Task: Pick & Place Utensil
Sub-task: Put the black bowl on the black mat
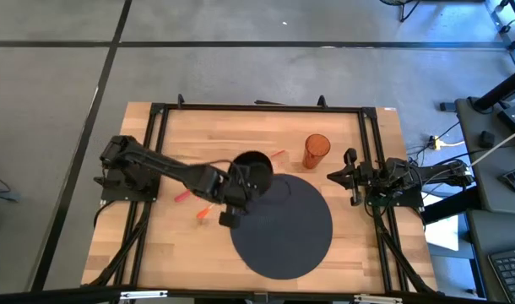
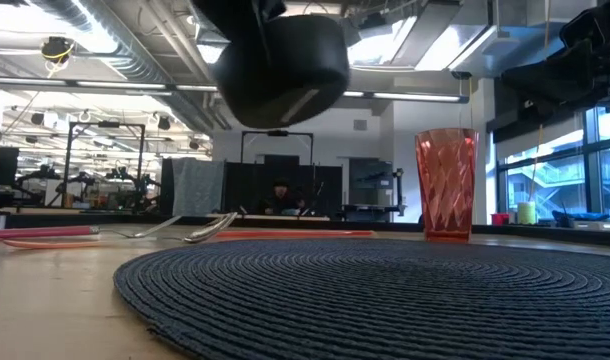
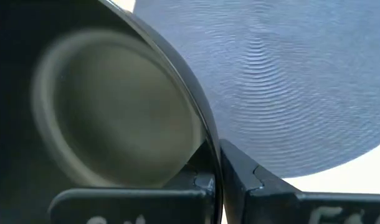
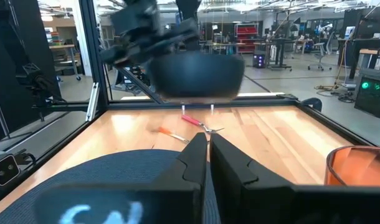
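Woven dark placemat point(image 2: 385, 290) is lying nearest, the left end effector point(image 1: 232, 198) clamping a black bowl point(image 2: 282, 62) by its rim above the placemat's edge. Beyond the placemat, an orange cup point(image 2: 446, 184) is standing, utensils point(image 2: 180, 230) are lying on the tabletop point(image 1: 359, 143), and the right end effector point(image 1: 349, 177) is waiting closed and empty beside it.

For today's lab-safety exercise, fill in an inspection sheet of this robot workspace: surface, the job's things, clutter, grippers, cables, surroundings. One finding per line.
Surface: wooden table carrying a round dark woven placemat.
Job's things: black bowl held in the air above the placemat's edge; utensils with pink and orange handles lie on the wood beside the placemat.
Clutter: orange tumbler standing upright beyond the placemat.
Grippers: left gripper shut on the bowl's rim; right gripper shut, empty, waiting at the table's right edge.
Cables: bundles run off beside the right arm's base.
Surroundings: open workshop with desks and racks; a person sits far behind the table.
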### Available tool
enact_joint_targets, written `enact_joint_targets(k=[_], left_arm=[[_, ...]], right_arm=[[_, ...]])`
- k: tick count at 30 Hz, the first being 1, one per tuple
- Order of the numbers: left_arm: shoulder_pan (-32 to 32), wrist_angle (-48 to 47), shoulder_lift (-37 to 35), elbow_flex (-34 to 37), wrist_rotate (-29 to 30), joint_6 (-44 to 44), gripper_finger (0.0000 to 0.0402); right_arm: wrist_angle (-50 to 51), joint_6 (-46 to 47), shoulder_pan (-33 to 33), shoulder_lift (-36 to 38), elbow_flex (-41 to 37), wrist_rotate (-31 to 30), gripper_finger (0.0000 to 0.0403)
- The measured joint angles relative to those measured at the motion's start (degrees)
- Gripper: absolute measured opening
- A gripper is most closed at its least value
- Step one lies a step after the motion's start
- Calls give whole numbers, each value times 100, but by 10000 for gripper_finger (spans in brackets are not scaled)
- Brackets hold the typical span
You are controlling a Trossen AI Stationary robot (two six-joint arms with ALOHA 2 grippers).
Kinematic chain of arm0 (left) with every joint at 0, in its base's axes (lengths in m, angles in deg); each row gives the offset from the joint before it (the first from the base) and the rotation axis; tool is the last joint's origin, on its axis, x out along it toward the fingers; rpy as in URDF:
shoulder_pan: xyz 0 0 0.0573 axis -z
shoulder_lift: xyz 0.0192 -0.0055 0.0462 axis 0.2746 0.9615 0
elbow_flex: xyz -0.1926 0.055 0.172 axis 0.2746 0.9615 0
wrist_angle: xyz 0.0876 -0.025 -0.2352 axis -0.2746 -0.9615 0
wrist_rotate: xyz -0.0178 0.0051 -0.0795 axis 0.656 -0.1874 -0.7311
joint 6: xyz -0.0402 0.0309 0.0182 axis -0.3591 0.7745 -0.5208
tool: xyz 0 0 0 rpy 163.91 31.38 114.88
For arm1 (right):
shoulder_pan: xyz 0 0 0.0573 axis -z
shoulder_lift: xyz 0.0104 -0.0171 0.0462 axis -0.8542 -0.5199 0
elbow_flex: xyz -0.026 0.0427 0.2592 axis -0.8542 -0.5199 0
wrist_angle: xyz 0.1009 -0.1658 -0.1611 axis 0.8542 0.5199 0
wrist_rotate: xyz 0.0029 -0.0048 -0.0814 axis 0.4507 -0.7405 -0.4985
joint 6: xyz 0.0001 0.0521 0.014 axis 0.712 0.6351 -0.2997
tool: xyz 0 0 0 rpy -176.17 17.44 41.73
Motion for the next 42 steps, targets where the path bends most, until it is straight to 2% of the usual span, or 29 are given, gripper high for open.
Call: enact_joint_targets(k=[10, 22, 42], left_arm=[[296, 772, 955, -86, -490, 316, 3], [417, 600, 2116, -1600, -923, 819, 3], [322, 931, 2588, -1731, -1422, 1103, 3]], right_arm=[[2, -1, -2, 0, -1, 0, 22], [0, -2, -1, 0, -2, 0, 22], [0, -22, 0, 0, 0, -1, 22]])
